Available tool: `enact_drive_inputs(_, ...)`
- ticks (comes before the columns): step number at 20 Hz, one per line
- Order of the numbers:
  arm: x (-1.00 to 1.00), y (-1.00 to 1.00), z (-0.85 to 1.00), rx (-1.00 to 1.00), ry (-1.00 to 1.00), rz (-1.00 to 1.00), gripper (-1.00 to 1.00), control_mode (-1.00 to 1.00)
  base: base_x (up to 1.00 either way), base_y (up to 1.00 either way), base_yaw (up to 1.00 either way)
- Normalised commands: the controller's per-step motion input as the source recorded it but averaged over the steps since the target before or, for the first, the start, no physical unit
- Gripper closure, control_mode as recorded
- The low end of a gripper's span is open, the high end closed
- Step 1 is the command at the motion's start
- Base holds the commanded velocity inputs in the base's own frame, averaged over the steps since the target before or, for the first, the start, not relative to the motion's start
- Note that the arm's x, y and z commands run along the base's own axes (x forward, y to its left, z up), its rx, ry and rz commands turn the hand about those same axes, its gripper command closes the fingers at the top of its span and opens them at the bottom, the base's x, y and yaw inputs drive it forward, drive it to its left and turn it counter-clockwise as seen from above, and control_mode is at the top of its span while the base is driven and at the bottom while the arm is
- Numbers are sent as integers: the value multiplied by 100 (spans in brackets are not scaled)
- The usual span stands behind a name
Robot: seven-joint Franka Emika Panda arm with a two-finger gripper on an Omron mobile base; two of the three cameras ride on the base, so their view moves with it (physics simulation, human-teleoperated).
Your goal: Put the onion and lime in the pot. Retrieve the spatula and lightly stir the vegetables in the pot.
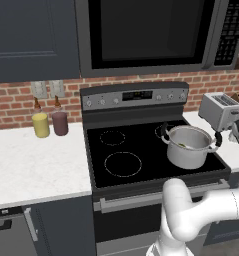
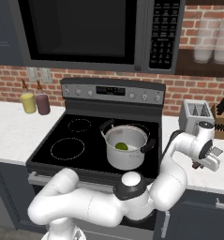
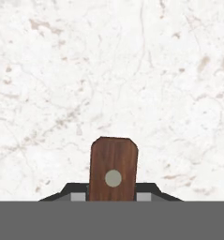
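A: Where does the pincer (image 3: pixel 112 199) sit, and why there?

B: Low over the white marbled surface (image 3: pixel 132 70), right of the black stove. Its jaws are clamped shut on a brown wooden handle end with a pale rivet, apparently the spatula (image 3: pixel 113 171), likely gripped for lifting and stirring.

A: And the rest?

B: Well to the pincer's left, the shiny steel pot with black handles (image 2: pixel 126 149) stands on the stove. The small green lime (image 2: pixel 121 146) lies inside. I cannot make out the onion.
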Motion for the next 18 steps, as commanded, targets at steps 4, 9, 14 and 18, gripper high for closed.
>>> enact_drive_inputs(4,-91,1,3,1,-5,0,100,-100,0,0,0)
enact_drive_inputs(9,-100,44,30,0,-31,0,100,-100,0,0,0)
enact_drive_inputs(14,-97,57,84,0,-45,0,100,-100,0,0,0)
enact_drive_inputs(18,-82,65,94,8,-20,0,100,-100,0,0,0)
